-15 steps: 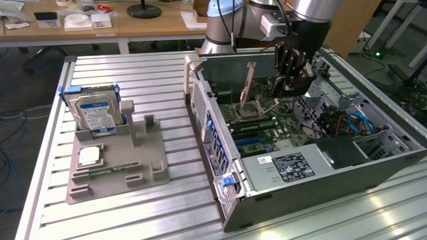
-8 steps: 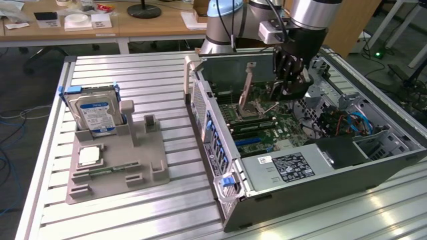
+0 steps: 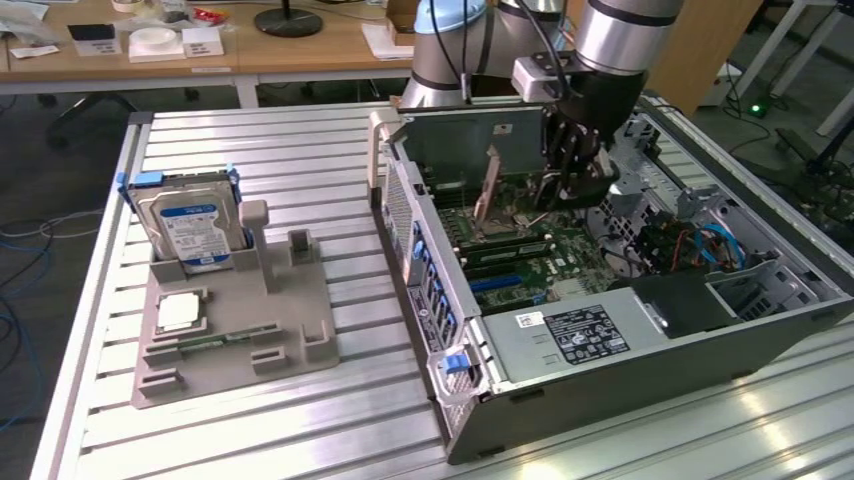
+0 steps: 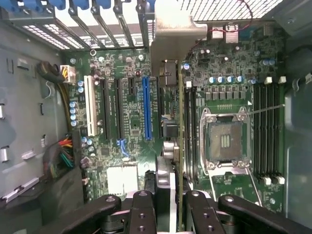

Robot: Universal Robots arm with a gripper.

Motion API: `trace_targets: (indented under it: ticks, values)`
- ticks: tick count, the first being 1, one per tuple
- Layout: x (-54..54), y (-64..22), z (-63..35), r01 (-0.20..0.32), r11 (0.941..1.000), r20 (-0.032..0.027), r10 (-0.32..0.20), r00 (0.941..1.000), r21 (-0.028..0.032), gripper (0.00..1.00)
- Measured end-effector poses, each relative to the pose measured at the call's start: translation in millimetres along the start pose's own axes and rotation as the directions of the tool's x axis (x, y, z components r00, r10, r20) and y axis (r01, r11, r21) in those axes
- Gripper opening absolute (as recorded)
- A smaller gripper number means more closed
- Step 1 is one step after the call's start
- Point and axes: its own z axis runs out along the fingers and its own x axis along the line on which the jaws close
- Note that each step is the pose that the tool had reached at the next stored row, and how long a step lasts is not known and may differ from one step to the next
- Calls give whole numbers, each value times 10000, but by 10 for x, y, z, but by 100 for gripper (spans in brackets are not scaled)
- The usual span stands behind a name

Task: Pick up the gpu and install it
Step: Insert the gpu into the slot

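Hand: the hand (image 3: 567,190) reaches down into the open computer case (image 3: 627,390), its fingers (image 4: 141,214) closed on the gpu (image 4: 180,122).
Gpu: it is held on edge over the motherboard (image 4: 129,122), between the long blue slot (image 4: 146,107) and the processor socket (image 4: 226,141). Its silvery bracket (image 4: 170,39) points at the case's rear slot openings.
Seating: I cannot tell whether the card's lower edge is touching a slot.
Desk: on the ribbed metal desk (image 3: 320,160), well apart from the case, a grey holder (image 3: 267,340) carries a hard drive (image 3: 191,228) standing upright.
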Motion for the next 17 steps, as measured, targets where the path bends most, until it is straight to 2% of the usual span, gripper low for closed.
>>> trace_targets:
  ticks: [4,8,12,17]
  values:
    - [1,9,37,59,10000,-18,-59,10000,0,28]
    - [3,43,90,220,9998,31,-220,9998,4,28]
    - [8,116,162,285,9996,33,-285,9996,4,28]
    - [51,119,252,407,9992,35,-407,9992,-16,28]
